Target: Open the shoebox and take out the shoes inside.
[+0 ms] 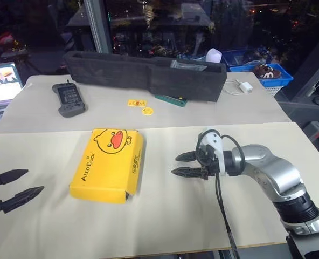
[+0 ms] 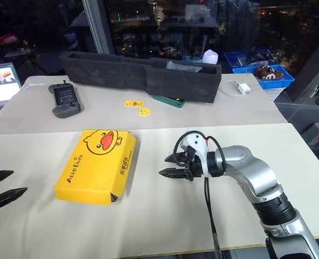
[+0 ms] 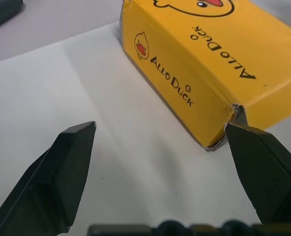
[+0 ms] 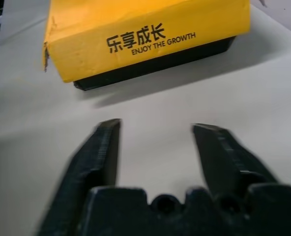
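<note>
The shoebox [image 1: 108,163] lies shut on the white table, its yellow lid with the duck face and "ALLO DUCK" lettering facing up; dark sides show below the lid [image 4: 150,69]. The shoes are hidden. My left gripper [image 1: 19,187] is open at the table's left edge, pointing toward the box's near left corner [image 3: 219,132], apart from it. My right gripper [image 1: 177,164] points left at the box's right side, a short gap away, its fingers [image 4: 103,147] parted with nothing between them.
A long black foam tray [image 1: 143,73] stands across the back. A grey handheld controller [image 1: 69,99] lies back left, two small yellow stickers [image 1: 140,106] behind the box. A laptop [image 1: 2,82] sits far left, a white charger [image 1: 240,86] and blue bins [image 1: 262,73] back right.
</note>
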Controlling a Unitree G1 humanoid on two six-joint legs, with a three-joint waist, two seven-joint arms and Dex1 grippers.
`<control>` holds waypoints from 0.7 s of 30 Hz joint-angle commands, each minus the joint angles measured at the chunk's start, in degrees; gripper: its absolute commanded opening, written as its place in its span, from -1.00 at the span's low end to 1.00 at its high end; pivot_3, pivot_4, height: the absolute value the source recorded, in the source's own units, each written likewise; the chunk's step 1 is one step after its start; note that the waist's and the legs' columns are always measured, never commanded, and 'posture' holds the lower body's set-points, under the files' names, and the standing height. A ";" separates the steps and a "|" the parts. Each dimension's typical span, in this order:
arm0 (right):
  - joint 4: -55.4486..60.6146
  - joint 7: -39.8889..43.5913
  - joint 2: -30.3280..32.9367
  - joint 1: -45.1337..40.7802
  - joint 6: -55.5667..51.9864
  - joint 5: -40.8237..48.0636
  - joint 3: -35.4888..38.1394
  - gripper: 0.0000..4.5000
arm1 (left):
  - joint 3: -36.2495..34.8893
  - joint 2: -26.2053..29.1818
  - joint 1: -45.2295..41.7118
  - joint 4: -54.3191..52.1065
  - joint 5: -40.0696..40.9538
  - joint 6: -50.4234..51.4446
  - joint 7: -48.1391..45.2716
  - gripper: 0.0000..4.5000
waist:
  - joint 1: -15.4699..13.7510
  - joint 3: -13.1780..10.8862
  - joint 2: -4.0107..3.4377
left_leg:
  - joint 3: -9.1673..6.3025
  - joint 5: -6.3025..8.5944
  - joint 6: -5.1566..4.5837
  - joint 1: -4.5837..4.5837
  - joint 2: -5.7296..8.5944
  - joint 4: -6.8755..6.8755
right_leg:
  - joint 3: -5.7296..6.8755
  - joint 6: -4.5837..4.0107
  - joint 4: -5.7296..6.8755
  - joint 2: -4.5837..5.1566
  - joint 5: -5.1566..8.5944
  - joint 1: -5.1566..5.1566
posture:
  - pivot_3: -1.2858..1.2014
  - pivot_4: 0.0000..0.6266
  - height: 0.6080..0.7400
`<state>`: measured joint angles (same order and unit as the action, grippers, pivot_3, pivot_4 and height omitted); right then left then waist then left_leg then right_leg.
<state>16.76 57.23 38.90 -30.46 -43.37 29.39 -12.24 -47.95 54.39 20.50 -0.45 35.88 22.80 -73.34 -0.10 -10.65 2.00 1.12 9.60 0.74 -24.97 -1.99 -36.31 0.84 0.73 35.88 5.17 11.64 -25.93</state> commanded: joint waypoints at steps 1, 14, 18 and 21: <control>1.65 0.54 -0.30 -0.82 1.81 -0.19 0.78 -0.43 | -1.90 0.26 0.10 -0.33 0.26 -0.61 -0.33 1.00 | 0.06 0.00 0.00 | 0.02 0.00 0.00 0.00 -0.02 -0.01 | 0.00 -0.02 0.01 0.00 -0.01 -0.02 | 0.03 -0.52 0.85; -19.12 -1.44 -13.31 -8.11 12.27 -16.10 -13.64 -0.98 | 1.86 1.28 -2.98 1.39 -0.83 -2.01 -2.31 1.00 | 1.15 0.17 0.27 | 0.18 -0.01 -0.01 -0.01 -0.10 -0.14 | -0.04 -0.17 0.19 -0.06 -0.19 -0.16 | 0.03 -0.52 0.85; -26.20 -1.60 -19.17 -12.11 14.82 -17.79 -13.52 -0.98 | 2.15 1.25 -3.53 1.32 -1.10 -2.00 -2.15 1.00 | 1.22 0.18 0.30 | 0.19 -0.01 0.00 -0.02 -0.28 -0.22 | -0.05 -0.22 0.21 -0.26 -0.25 -0.16 | 0.03 -0.52 0.85; -29.75 -1.85 -23.02 -15.99 15.54 -17.84 -11.81 -0.98 | 1.62 1.20 -3.34 0.43 -1.01 -1.52 -1.98 1.00 | 1.15 0.19 0.30 | 0.21 -0.01 0.00 -0.02 -0.56 -0.25 | -0.07 -0.28 0.19 -0.54 -0.34 -0.17 | 0.03 -0.52 0.85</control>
<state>-12.50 55.55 17.03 -44.11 -29.63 11.59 -26.24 -45.06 54.70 17.07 0.93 34.53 21.49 -75.26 1.05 -10.46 2.30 1.34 9.59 0.75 -24.99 -2.62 -36.56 0.76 0.41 36.06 4.54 11.28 -26.10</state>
